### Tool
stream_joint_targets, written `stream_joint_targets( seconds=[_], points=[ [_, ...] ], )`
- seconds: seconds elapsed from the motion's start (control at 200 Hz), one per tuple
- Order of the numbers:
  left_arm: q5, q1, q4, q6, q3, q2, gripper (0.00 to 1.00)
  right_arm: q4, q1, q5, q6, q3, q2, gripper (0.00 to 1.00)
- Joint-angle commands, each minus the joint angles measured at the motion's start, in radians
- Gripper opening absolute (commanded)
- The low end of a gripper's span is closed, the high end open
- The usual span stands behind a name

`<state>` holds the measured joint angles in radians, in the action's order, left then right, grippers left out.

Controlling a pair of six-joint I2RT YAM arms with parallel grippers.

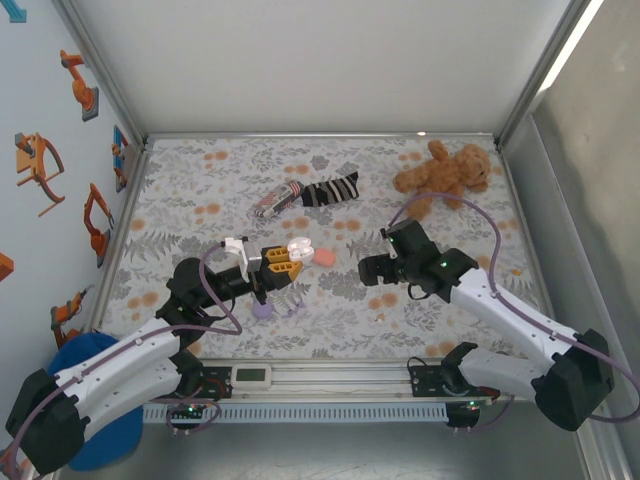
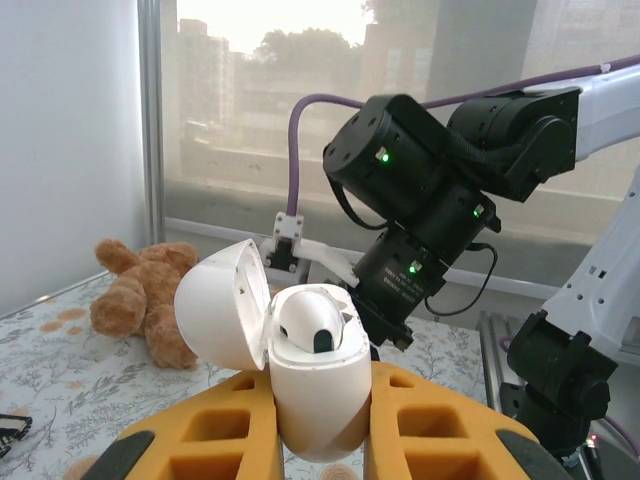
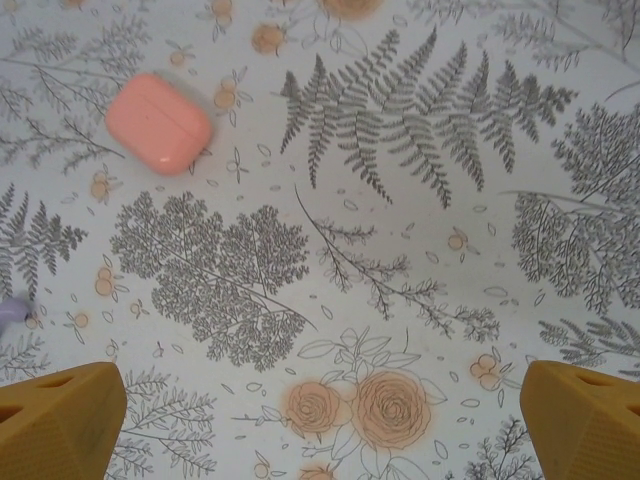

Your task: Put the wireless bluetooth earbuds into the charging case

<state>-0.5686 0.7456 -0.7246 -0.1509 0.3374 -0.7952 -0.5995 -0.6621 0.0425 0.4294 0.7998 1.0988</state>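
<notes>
**Between the left fingers, an open white case**

Above the floral tablecloth (image 1: 200, 190), the left gripper (image 1: 290, 258) is clamped on a white charging case (image 2: 320, 400), its yellow fingers (image 2: 440, 430) pressing both sides. The lid (image 2: 220, 305) stands open, hinged to one side, and what looks like a white earbud (image 2: 305, 320) sits in the well. A round pale purple thing and a thin purple piece lie on the cloth just on the near side of that gripper, outside its jaws. The right gripper (image 3: 320, 425) hovers with jaws spread wide, holding nothing. A closed salmon-pink case (image 3: 158, 123) lies ahead of it, off to the left in the wrist view and apart from both tips. Marks on the small display (image 1: 250, 375) at the base rail are too small to read.
</notes>
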Motion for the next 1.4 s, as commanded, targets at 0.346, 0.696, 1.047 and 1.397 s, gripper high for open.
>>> stream_joint_targets(
  seconds=[0.346,0.696,1.047,1.397],
  points=[
    [-0.002,0.005,-0.042,0.012,-0.006,-0.005,0.0,-0.058,0.004,-0.037,0.134,-0.084,0.114,0.92],
    [-0.002,0.005,-0.05,0.016,-0.003,-0.018,0.0,-0.082,-0.081,0.001,0.199,-0.135,0.178,0.88],
    [-0.006,0.005,-0.059,0.017,0.014,-0.056,0.0,-0.093,-0.148,0.019,0.207,-0.119,0.257,0.88],
    [-0.016,0.005,-0.06,0.017,0.025,-0.069,0.0,-0.133,-0.198,0.039,0.207,-0.111,0.309,0.87]
  ],
)
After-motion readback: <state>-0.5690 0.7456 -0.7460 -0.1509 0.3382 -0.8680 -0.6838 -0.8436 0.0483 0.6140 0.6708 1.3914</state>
